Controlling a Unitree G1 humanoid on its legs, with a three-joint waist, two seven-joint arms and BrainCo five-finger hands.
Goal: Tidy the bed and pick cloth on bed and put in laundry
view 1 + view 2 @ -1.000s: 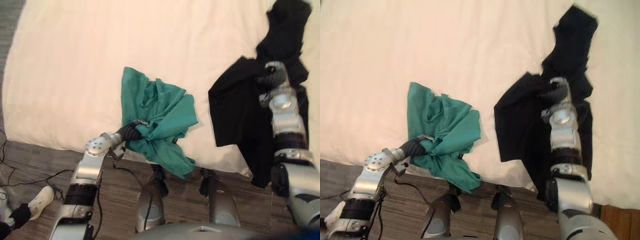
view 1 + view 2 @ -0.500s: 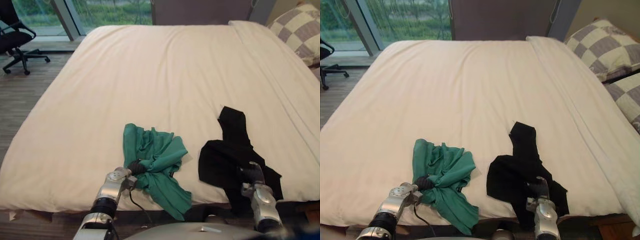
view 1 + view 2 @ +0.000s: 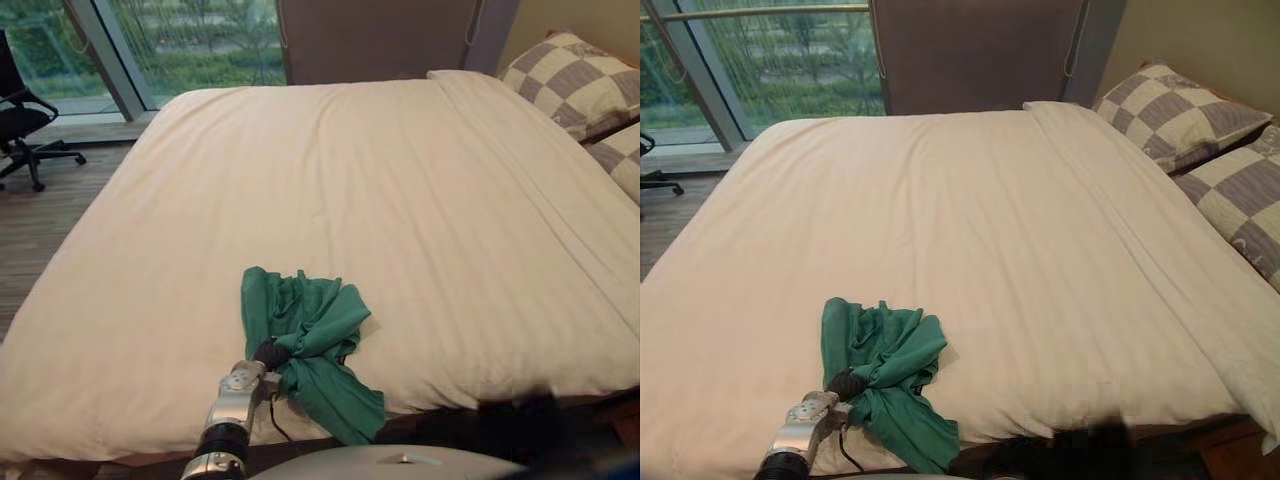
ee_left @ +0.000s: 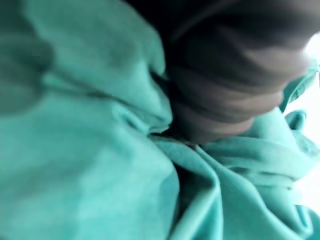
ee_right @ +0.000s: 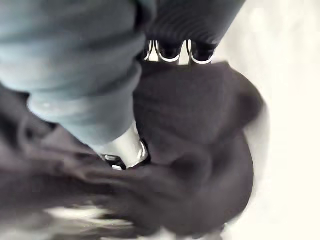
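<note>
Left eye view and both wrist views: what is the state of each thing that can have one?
bed: sheet spread flat and smooth.
green cloth: bunched at the bed's near edge, one end hanging over it.
left hand: sunk into the green cloth.
black cloth: bunched, held in the right hand.
right hand: shut on the black cloth.
checked pillows: lying at the bed's far right corner.
</note>
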